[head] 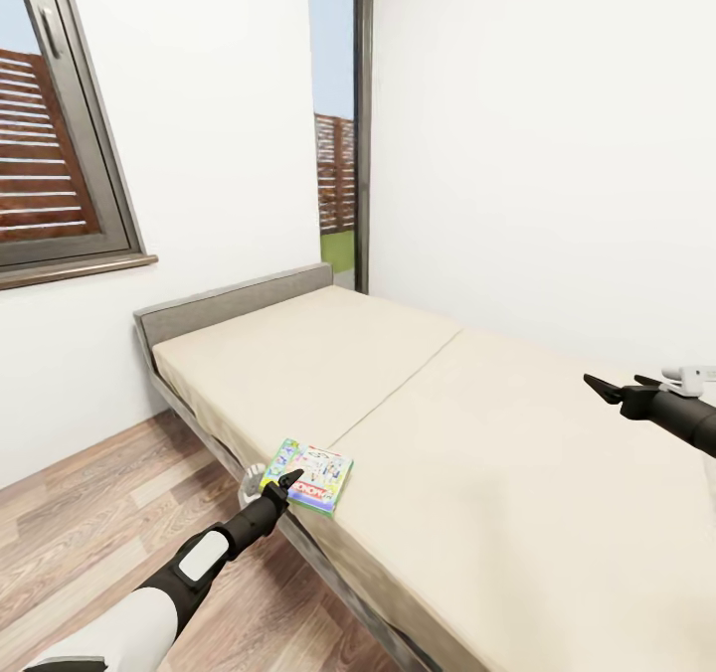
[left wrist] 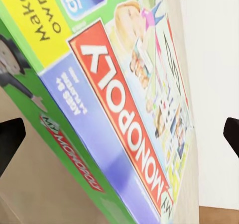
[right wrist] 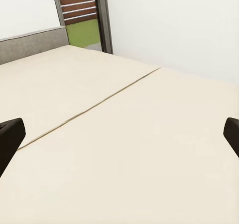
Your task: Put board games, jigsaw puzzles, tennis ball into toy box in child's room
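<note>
One board game [head: 308, 474], a flat green, white and red "Monopoly" box, lies on the bed [head: 477, 453] right at its near edge. My left gripper [head: 288, 480] is open at the box's near side, low against the bed edge. In the left wrist view the box [left wrist: 124, 99] is very close, with a dark fingertip [left wrist: 10, 139] out at each side. Further right, my right gripper [head: 612, 386] hovers open above bare mattress [right wrist: 124, 134], holding nothing.
The bed has a grey headboard [head: 229, 304] against the white wall to the right of a window [head: 50, 155]. Wooden floor [head: 99, 513] runs along the bed's left side, under my left arm. A narrow glazed opening [head: 338, 155] stands behind the bed.
</note>
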Controlling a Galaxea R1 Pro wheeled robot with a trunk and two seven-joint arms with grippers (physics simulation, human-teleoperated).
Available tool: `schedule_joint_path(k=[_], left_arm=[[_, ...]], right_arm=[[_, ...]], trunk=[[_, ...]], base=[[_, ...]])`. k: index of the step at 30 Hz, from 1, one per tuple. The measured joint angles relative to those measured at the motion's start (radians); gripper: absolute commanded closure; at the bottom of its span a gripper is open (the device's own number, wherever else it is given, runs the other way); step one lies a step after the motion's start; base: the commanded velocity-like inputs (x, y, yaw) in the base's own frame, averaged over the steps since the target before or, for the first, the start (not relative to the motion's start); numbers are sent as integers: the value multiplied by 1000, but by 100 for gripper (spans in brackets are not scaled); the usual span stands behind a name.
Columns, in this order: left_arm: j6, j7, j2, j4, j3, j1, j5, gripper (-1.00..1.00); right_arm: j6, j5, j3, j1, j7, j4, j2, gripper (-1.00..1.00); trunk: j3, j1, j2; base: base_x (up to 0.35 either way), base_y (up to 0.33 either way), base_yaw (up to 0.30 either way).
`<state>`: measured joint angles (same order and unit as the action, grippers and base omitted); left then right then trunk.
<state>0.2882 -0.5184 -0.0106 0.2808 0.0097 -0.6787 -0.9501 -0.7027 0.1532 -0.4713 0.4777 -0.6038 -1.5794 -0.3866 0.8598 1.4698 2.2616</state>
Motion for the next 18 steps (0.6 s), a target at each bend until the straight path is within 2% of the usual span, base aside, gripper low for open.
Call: schedule_joint_path(k=[18], left_arm=[[0,-1,1,0,0,0,0,-100]], right_arm=[[0,0,0,-1,0,-4,0,-100]], trunk=[[0,0,0]], base=[[0,0,-7]])
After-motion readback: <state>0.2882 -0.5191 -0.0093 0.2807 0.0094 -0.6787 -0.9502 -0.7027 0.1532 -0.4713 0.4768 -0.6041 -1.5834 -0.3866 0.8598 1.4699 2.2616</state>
